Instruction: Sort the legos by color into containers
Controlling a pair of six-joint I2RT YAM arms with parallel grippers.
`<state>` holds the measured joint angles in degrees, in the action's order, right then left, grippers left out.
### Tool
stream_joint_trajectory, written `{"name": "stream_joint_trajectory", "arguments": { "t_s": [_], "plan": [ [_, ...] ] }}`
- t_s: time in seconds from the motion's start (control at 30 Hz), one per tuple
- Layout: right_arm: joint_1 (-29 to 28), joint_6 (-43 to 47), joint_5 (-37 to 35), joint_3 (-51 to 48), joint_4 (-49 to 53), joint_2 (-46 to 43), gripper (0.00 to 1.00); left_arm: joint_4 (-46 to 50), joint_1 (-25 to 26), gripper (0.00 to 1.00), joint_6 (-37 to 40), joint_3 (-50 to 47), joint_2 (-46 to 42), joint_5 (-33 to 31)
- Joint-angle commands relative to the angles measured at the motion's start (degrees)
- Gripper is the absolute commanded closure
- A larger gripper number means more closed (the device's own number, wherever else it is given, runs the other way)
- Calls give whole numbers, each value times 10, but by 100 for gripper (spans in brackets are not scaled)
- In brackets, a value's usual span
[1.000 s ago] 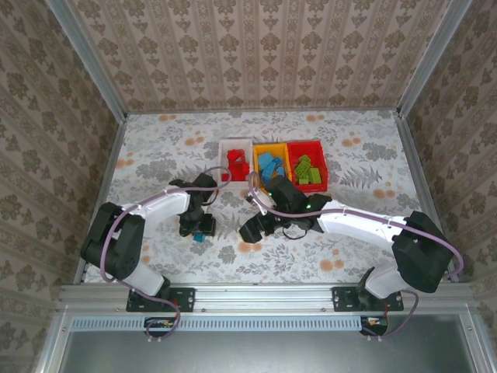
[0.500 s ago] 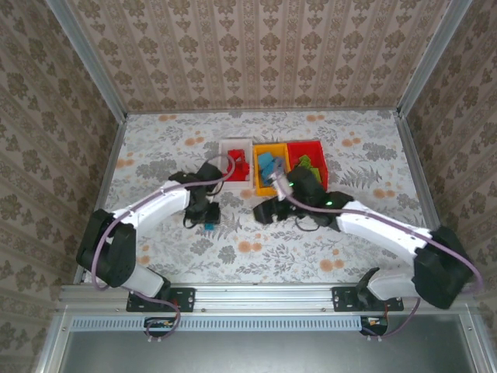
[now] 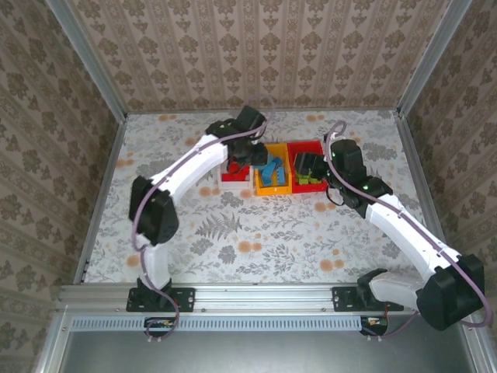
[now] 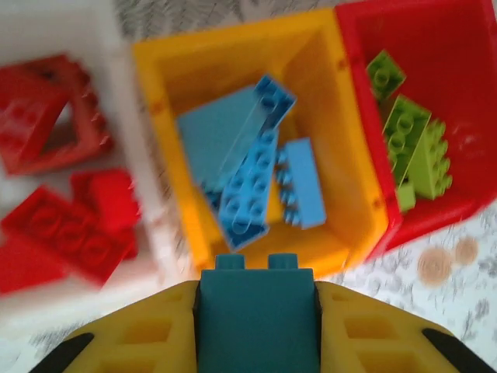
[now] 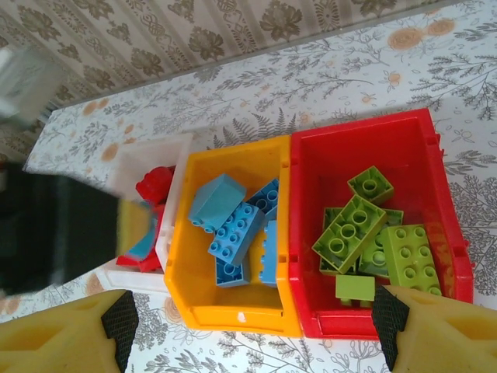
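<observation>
Your left gripper pinches 1 blue brick above the edge of the yellow bin, where the other blue bricks lie, so release there. Your right gripper hangs spread, empty, at the red bin.

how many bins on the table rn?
3, side by side in a row: white bin on the left holding red bricks, yellow bin in the middle with blue bricks, red bin on the right with green bricks. No others seem hidden.
</observation>
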<state>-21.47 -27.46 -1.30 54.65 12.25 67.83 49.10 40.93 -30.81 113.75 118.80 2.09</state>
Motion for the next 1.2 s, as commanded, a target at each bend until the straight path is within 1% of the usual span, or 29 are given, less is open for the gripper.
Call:
{"name": "stream_joint_trajectory", "arguments": {
  "t_s": [0.0, 0.1, 0.17, 0.27, 0.33, 0.37, 0.47, 0.6, 0.7, 0.8, 0.83, 0.87, 0.9, 0.93, 1.03, 1.1, 1.17],
  "plan": [
    [0, -9, -4, 24, 24, 0, 18, 31, 4, 70, 19, 93, 62, -11],
    [0, -5, 6, 24, 32, -6, 18, 43, 1, 70, 26, 174, 127, -19],
    [1, -2, 10, 22, 40, -10, 18, 43, -3, 70, 28, 211, 161, -18],
    [1, 3, 15, 18, 49, -19, 18, 32, -9, 67, 28, 234, 193, -9],
    [1, 6, 15, 13, 54, -24, 18, 24, -10, 62, 27, 235, 204, -3],
    [2, 8, 17, 11, 56, -26, 18, 21, -11, 58, 25, 235, 206, 0],
    [3, 11, 22, 8, 61, -29, 17, 22, -11, 53, 22, 236, 207, 9],
    [3, 18, 27, 12, 68, -25, 17, 22, -8, 51, 22, 236, 185, 13],
    [4, 27, 23, 25, 91, -23, 16, 24, -6, 50, 16, 229, 154, 11],
    [4, 32, 1, 45, 136, -25, 12, 9, -8, 46, 3, 175, 92, 4],
    [5, 32, -9, 53, 158, -27, 5, -3, -12, 42, -3, 142, 62, 2],
    [7, 36, -11, 58, 176, -30, 0, -19, -16, 38, -13, 104, 27, 1],
    [8, 41, -10, 62, 182, -34, 0, -37, -23, 34, -20, 61, -6, 2],
    [8, 44, -13, 62, 203, -44, 0, -62, -30, 1, -27, 8, -43, 6],
    [9, 45, -58, 58, 230, -73, 0, -127, -64, 0, -56, -144, -165, 11],
    [9, 40, -123, 55, 248, -95, 0, -145, -88, 0, -61, -227, -237, 0],
    [10, 4, -252, 43, 272, -115, 0, -150, -116, 0, -59, -312, -313, -23]
  ]
}}
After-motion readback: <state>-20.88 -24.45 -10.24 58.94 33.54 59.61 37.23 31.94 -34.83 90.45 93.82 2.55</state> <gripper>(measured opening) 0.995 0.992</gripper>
